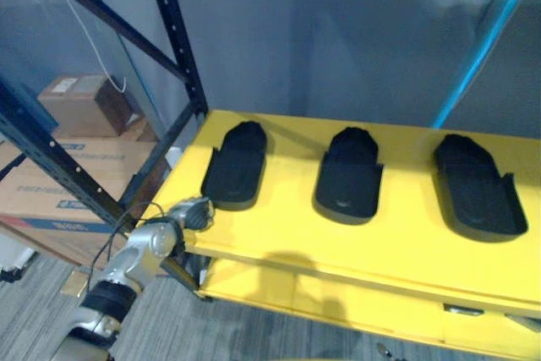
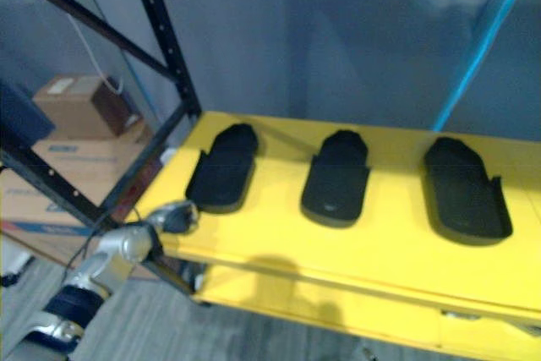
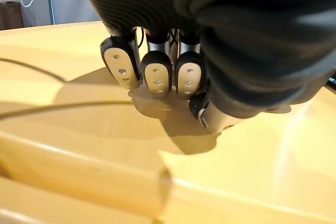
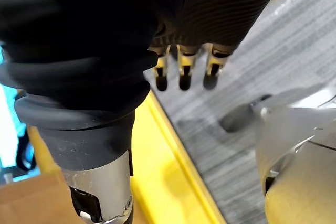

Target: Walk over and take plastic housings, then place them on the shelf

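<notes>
- Left robot hand (image 1: 193, 213): fingers curled, holding nothing, at front edge of yellow shelf (image 1: 279, 234).
- Three black plastic housings (image 1: 235, 166): on shelf, nearest just beyond that hand.
- Right robot hand (image 4: 184, 74): fingers relaxed, empty, above grey floor (image 4: 294, 51).

A bright yellow flat shelf (image 2: 397, 247) carries three black moulded plastic housings in a row, apart from one another: the left housing (image 2: 221, 168), the middle housing (image 2: 336, 179), the right housing (image 2: 465, 188); the left hand (image 2: 175, 216) rests at the shelf's front left corner, just beside the left housing; black perforated metal rack posts (image 2: 161, 35) rise on the left; brown cardboard boxes (image 2: 80, 107) are stacked behind them; a blue slanted pole (image 2: 486, 40) stands at the upper right.
</notes>
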### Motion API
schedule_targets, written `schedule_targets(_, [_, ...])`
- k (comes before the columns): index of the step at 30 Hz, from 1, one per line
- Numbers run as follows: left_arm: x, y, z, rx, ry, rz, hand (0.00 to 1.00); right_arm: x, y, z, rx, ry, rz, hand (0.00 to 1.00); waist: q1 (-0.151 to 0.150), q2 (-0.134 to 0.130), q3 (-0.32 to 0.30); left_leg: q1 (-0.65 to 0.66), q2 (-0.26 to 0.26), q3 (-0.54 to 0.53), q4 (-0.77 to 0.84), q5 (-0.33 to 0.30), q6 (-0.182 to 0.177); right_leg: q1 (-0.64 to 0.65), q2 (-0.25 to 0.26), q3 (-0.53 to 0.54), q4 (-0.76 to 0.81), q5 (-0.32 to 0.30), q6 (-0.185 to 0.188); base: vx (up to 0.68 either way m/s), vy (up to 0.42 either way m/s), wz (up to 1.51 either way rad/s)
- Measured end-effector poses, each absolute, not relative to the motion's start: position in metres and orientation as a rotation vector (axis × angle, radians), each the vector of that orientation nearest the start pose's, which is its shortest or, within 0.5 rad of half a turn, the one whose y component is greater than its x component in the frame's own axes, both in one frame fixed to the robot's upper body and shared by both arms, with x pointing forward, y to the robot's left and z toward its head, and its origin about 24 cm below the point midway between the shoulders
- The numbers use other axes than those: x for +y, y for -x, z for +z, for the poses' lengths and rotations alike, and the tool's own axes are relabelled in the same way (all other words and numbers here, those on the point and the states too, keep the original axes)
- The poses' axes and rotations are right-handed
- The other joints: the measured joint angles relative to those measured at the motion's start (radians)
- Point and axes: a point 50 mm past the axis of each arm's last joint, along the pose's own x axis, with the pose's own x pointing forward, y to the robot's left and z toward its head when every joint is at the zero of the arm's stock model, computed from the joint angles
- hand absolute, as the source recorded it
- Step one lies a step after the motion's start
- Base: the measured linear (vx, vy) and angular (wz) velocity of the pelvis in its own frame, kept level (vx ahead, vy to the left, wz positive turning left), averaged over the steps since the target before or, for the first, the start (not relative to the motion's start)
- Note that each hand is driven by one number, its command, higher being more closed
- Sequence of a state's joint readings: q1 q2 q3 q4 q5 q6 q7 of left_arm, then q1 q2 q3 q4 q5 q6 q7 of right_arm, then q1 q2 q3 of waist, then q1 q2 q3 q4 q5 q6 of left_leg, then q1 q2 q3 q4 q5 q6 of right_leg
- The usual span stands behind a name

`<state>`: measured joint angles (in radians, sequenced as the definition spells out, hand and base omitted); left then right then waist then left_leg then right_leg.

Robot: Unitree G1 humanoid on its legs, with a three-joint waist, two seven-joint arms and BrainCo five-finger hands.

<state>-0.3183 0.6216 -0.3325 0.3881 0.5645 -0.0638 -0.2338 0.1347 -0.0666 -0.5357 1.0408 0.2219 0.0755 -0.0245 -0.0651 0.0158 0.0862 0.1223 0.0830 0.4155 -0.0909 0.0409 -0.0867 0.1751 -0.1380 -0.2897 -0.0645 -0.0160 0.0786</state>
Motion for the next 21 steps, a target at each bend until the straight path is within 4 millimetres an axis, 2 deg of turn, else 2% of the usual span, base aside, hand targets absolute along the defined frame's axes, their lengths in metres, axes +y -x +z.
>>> schedule_targets(7, [0.225,-0.304,0.036,0.202,-1.259,-0.407,1.0,-0.238,-0.041,-0.164,1.155,-0.413,-0.715,0.0,-0.005,0.0,0.0,0.002,0.0,0.007,0.0,-0.001,0.0,-0.003,0.001,0.009,0.0,0.0,-0.001,0.0,0.001,-0.02])
schedule_targets(15, [0.231,-0.307,0.036,0.201,-1.264,-0.355,1.0,-0.237,-0.04,-0.164,1.16,-0.414,-0.713,0.0,-0.006,0.002,0.001,0.003,0.0,0.011,0.0,-0.004,-0.003,-0.005,0.002,0.016,0.0,0.001,0.001,0.0,0.001,-0.01])
schedule_targets(21, [0.234,-0.311,0.035,0.205,-1.261,-0.316,1.0,-0.237,-0.04,-0.164,1.162,-0.407,-0.707,0.0,-0.007,0.013,0.008,0.008,0.0,0.019,0.0,-0.005,-0.004,-0.004,0.003,0.02,0.0,0.001,0.001,0.0,0.001,-0.02])
